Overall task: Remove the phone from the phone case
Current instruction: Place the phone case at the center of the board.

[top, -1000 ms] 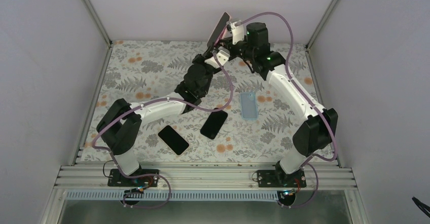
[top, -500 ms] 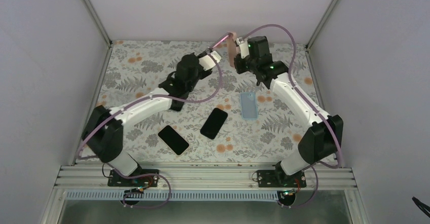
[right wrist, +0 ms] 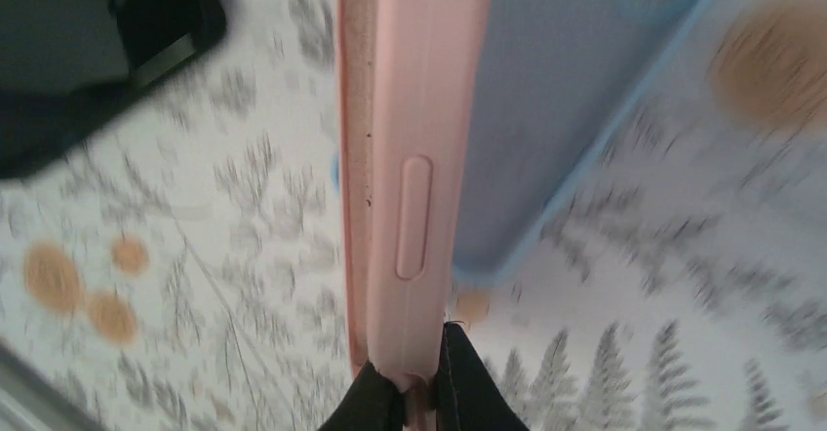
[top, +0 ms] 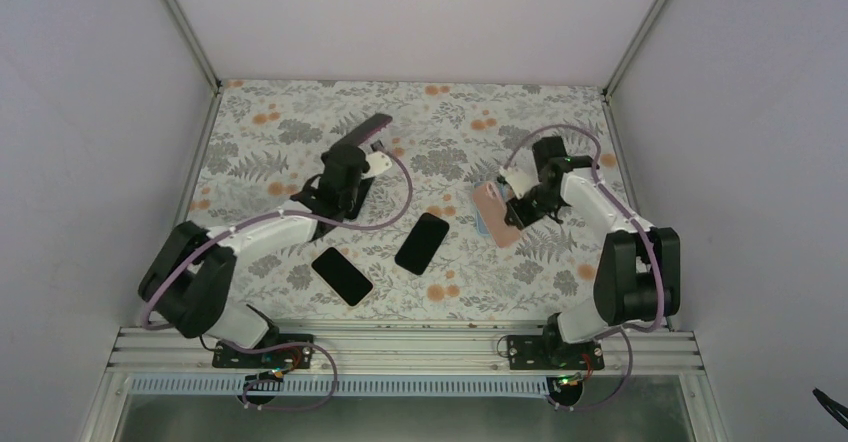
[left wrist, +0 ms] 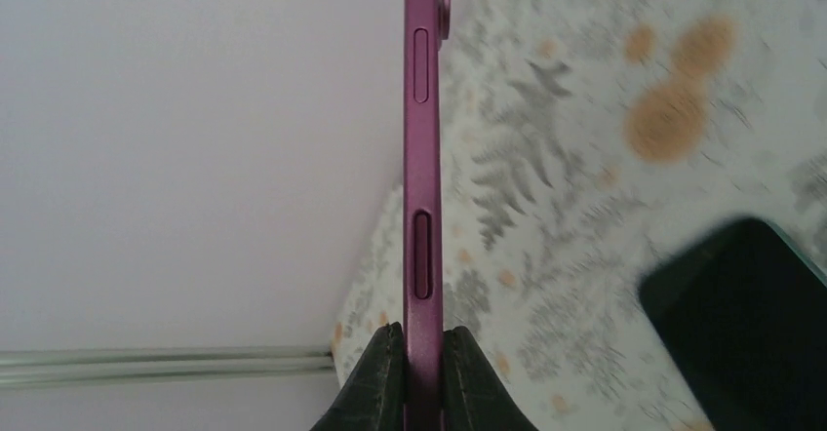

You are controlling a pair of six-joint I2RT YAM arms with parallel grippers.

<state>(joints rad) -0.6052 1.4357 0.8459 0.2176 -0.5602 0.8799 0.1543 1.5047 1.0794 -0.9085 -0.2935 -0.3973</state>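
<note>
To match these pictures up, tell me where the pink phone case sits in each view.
Top external: pink phone case right of centre, held by the right gripper.
Left wrist: not in it; the purple phone fills the middle.
Right wrist: pink phone case edge-on, running up the centre.
Shared landmark: floral tablecloth.

Four phones: purple phone [left wrist: 422, 207], left black phone [top: 342, 275], right black phone [top: 421, 243], black phone partly hidden under the left gripper. Two cases: pink case [right wrist: 429, 138], blue case [right wrist: 546, 109].

Lighting is bright, even, diffuse; shadows on the surface [top: 300, 132] are soft. Top view is sharp. Wrist views: phone [left wrist: 422, 158] and phone case [right wrist: 414, 158] edges sharp, surface behind blurred.
</note>
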